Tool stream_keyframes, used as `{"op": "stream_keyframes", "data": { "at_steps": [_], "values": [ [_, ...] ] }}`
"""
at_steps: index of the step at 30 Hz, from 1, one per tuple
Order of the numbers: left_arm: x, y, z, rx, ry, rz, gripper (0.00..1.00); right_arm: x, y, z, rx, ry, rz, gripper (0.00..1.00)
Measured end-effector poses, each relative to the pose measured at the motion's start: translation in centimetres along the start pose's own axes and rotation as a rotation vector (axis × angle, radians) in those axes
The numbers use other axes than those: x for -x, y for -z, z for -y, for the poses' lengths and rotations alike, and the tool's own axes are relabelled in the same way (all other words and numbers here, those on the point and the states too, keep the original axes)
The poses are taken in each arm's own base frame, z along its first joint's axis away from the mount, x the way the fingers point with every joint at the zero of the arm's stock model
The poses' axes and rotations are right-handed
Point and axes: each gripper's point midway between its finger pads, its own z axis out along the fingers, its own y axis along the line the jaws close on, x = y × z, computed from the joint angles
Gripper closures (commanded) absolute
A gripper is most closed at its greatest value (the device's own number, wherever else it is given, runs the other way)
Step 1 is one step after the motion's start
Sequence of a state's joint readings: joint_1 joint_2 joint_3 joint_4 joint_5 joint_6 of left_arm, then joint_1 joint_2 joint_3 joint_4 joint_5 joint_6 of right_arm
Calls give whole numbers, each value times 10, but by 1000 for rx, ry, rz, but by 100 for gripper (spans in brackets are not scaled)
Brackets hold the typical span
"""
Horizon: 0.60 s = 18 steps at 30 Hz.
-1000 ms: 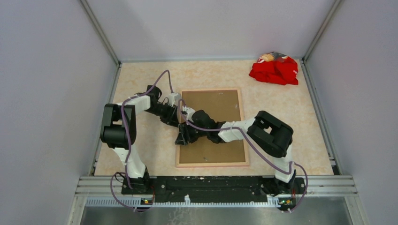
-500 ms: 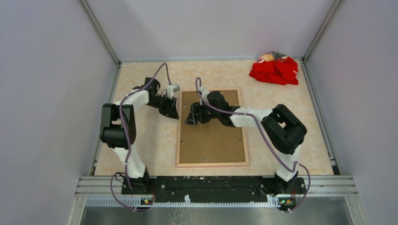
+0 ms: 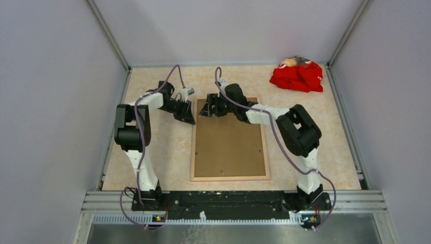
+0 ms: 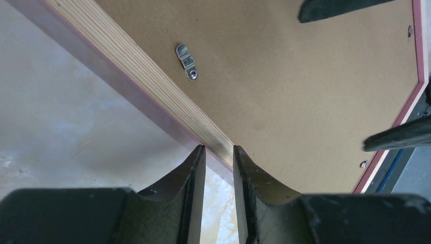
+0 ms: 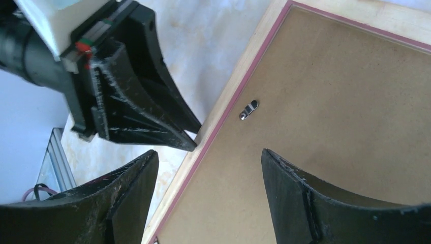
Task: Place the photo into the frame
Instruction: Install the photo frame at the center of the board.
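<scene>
My frame (image 3: 230, 177) lying face down in the middle of the table, pale wood back up, thin pink inner edge showing, brown board filling it, photo hiding from me.

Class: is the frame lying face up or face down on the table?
Face down. The frame lies flat with its pale wooden back up, the brown backing board filling it and a metal turn clip showing. No pink front is visible.

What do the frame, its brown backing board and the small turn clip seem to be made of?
Frame: probably plywood, its edge showing pale layered stripes, with a pink painted trim. Backing board: matt brown fibreboard, by its even, grainless surface. Turn clip: shiny silver metal.
</scene>
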State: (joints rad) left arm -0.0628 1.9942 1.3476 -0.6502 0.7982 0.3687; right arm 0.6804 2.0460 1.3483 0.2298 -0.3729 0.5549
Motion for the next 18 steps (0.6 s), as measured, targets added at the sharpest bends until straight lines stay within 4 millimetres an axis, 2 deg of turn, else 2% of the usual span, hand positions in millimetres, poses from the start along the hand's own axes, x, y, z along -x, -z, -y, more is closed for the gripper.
{"op": "stream_keyframes", "data": {
  "at_steps": [4, 8, 18],
  "values": [
    [-1, -1, -1, -5, 6, -1, 74, -9, -19, 12, -10, -21, -32, 27],
    [-2, -2, -3, -4, 5, 4, 78, -18, -34, 21, -7, -42, -57, 32],
    [-4, -3, -3, -31, 36, 33, 82, -17, -47, 15, 55, -77, -61, 35]
  ]
}}
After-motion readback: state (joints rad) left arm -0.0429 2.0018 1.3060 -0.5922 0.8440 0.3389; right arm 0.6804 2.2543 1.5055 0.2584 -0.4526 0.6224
